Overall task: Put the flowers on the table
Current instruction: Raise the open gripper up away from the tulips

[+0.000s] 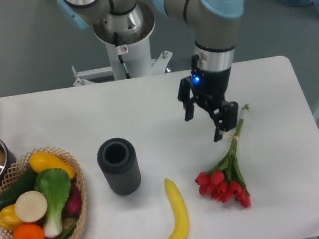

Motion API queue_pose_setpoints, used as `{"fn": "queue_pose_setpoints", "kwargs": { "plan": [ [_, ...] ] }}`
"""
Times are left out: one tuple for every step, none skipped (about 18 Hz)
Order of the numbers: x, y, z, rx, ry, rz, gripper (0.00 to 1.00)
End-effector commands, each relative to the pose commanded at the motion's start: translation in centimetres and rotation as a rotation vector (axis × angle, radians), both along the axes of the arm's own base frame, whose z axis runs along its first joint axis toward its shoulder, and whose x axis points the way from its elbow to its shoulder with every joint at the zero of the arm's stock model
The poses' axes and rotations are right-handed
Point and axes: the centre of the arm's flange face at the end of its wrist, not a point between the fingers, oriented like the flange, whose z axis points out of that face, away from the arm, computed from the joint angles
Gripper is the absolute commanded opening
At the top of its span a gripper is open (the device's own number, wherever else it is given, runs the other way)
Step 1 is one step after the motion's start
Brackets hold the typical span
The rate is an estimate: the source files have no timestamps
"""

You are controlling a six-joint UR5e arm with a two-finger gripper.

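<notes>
Black two-finger tool (pixel 204 127) hangs spread and empty above the white smooth counter (pixel 147 109). Bunch of red tulips with green stems (pixel 228 172) lies flat just right, released; placement judged complete.

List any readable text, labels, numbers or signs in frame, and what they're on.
No readable text anywhere.
Small round red-and-white sticker on the robot base column: a sign of some kind, too small to read.
Blue light on the gripper body: an indicator, no text.
Flowers, banana, black cup, basket, table: no markings visible.
</notes>
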Motion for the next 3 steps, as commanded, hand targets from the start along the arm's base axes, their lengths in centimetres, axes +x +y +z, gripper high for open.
{"fn": "queue_pose_setpoints", "kwargs": {
  "plan": [
    [-0.14,-0.12,0.02,0.001,0.001,0.003,1.0],
    [-0.06,-0.1,0.09,-0.001,0.005,0.001,1.0],
    [-0.02,-0.24,0.16,-0.009,0.011,0.004,1.0]
  ]
}}
